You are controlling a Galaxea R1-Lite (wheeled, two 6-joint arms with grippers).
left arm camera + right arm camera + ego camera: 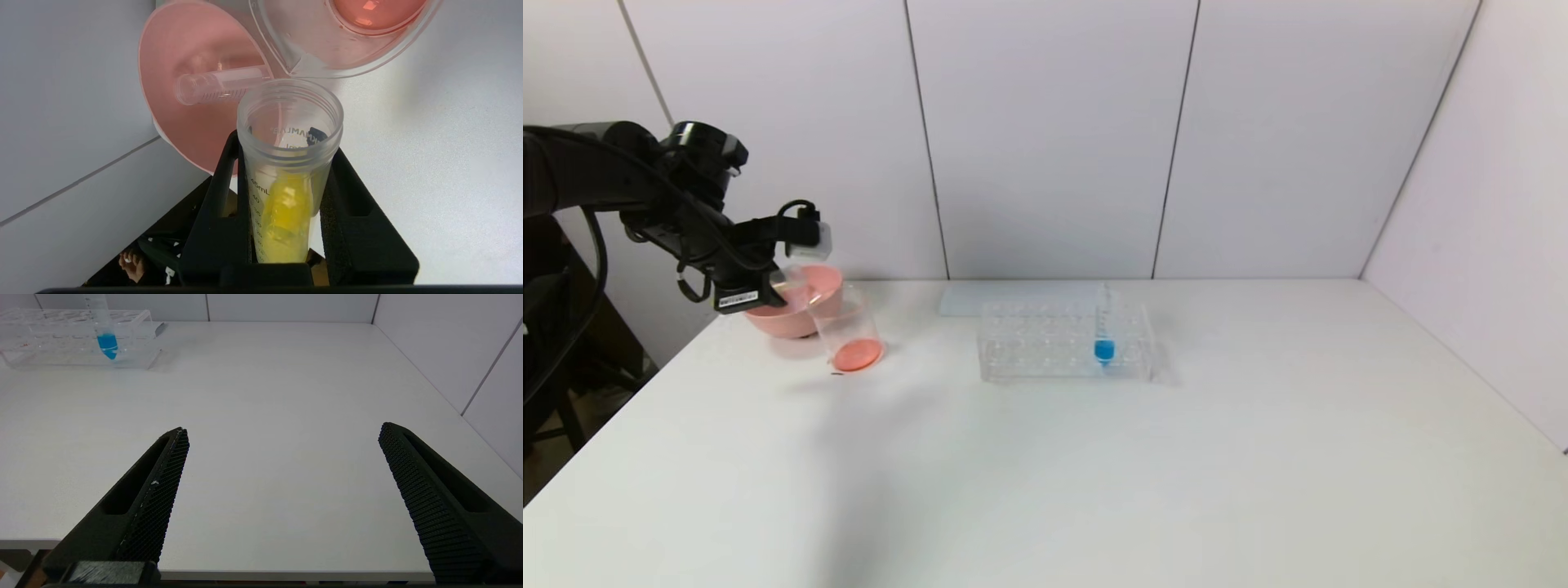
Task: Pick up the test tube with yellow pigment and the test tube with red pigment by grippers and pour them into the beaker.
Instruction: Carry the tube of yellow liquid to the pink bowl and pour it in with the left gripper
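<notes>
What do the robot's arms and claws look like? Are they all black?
Mostly black. The left arm has chunky black joints, looping black cables, a small grey-white box near the wrist and a white label with tiny print. The right gripper has two long, pointed black fingers with bumpy, grid-textured inner faces.

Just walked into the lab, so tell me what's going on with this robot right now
The left gripper is shut on the test tube with yellow pigment, holding it by the beaker, which already has red-orange liquid. An empty tube lies in the pink bowl. The right gripper hangs open over the table, away from the rack.
</notes>
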